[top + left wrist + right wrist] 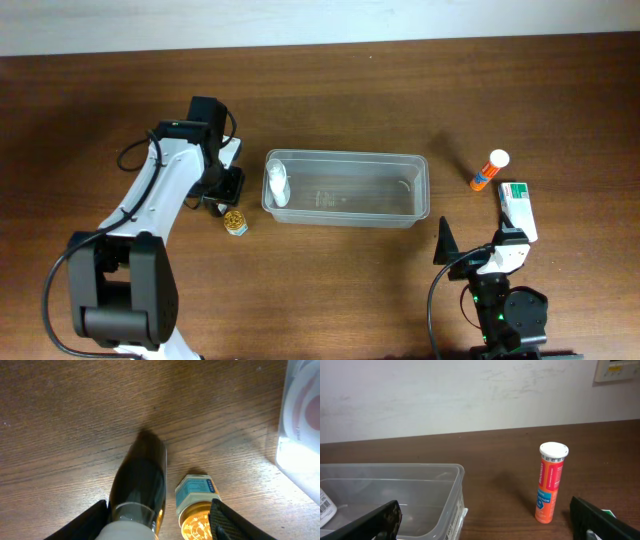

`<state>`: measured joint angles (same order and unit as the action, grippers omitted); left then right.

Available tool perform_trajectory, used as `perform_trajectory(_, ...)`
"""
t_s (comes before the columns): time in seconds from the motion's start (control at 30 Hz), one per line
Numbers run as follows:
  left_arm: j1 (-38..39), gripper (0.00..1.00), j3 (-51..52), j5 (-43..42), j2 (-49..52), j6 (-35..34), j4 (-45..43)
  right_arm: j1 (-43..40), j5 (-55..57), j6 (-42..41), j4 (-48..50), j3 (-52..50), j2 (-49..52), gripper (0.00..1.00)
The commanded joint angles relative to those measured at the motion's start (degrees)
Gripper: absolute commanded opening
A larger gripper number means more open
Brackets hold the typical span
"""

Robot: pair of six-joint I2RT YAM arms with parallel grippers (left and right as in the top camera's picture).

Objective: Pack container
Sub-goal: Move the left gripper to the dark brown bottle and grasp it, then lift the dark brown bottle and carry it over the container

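Clear plastic container (350, 190) mid-tabletop (330, 90), long side across; probably light, thin-walled, somewhat flexible and slick, so best steadied by the rim rather than squeezed. One white bottle (277, 184) already inside at its left end, rest of the floor free. Left end effector (159, 520) down beside the container's left end, fingers apart either side of a dark bottle (140, 485) and a small gold-capped jar (196, 507); cannot tell whether anything gripped. Right end effector (485, 520) wide, holding nothing, near an orange tube (550, 482) and a white-and-green box (517, 208). Ample bare room above
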<state>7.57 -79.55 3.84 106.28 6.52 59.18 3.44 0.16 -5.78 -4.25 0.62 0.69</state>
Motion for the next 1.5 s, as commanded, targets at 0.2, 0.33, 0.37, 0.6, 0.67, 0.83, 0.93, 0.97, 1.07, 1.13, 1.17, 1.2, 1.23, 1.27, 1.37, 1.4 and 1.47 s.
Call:
perform_trajectory(0.2,-0.26,0.43,0.79,3.56,-1.14,0.90,-0.22,0.31,0.50,0.24,-0.37,-0.31,-0.15,0.98)
perform_trajectory(0.33,-0.24,0.34,0.76,3.52,-1.16,0.90,-0.22,0.31,0.52,0.22,-0.37,-0.31,-0.15,0.98)
perform_trajectory(0.37,-0.24,0.31,0.76,3.52,-1.16,0.90,-0.22,0.31,0.52,0.24,-0.37,-0.31,-0.15,0.98)
perform_trajectory(0.6,-0.24,0.12,-2.40,3.45,-1.99,0.85,0.24,0.31,0.52,0.24,-0.37,-0.31,-0.15,0.98)
perform_trajectory(0.67,-0.22,0.12,-5.22,3.45,-2.71,0.85,1.25,0.31,0.52,0.22,-0.37,-0.31,-0.15,0.98)
perform_trajectory(0.83,-0.22,0.11,-17.07,3.50,-4.48,0.39,6.97,0.31,0.52,0.24,-0.37,-0.31,-0.15,0.98)
perform_trajectory(0.93,-0.22,0.06,-27.93,3.48,-4.68,-1.29,11.37,0.31,0.52,0.22,-0.37,-0.31,-0.15,0.98)
perform_trajectory(0.97,-0.15,0.04,-31.56,3.50,-4.68,-1.97,12.61,0.31,0.50,0.24,-0.37,-0.31,-0.15,0.98)
perform_trajectory(1.07,0.76,0.01,-41.16,3.15,-4.68,-4.79,15.34,0.31,0.52,0.24,-0.37,-0.31,-0.15,0.98)
perform_trajectory(1.13,2.32,0.01,-46.03,2.54,-4.68,-7.17,16.39,0.31,0.50,0.22,-0.37,-0.31,-0.15,0.98)
perform_trajectory(1.17,3.48,0.01,-47.95,1.84,-4.68,-8.70,16.63,0.31,0.52,0.24,-0.37,-0.31,-0.15,0.98)
perform_trajectory(1.2,4.52,0.01,-48.98,1.05,-4.68,-9.94,16.63,0.31,0.52,0.22,-0.37,-0.31,-0.15,0.98)
perform_trajectory(1.23,5.79,0.01,-49.66,0.35,-4.68,-11.34,16.61,0.31,0.52,0.24,-0.37,-0.31,-0.15,0.98)
perform_trajectory(1.27,7.82,0.01,-49.83,-0.31,-4.68,-13.33,16.41,0.31,0.50,0.22,-0.37,-0.31,-0.15,0.98)
perform_trajectory(1.37,13.90,0.01,-49.83,-0.48,-3.74,-17.38,17.09,0.31,0.52,0.22,-0.37,-0.31,-0.15,0.98)
perform_trajectory(1.4,15.69,0.01,-49.83,-0.48,-3.23,-18.43,17.20,0.31,0.52,0.24,-0.37,-0.31,-0.15,0.98)
perform_trajectory(1.47,19.52,0.01,-49.83,-0.48,-2.23,-20.72,17.22,0.31,0.50,0.24,-0.37,-0.31,-0.15,0.98)
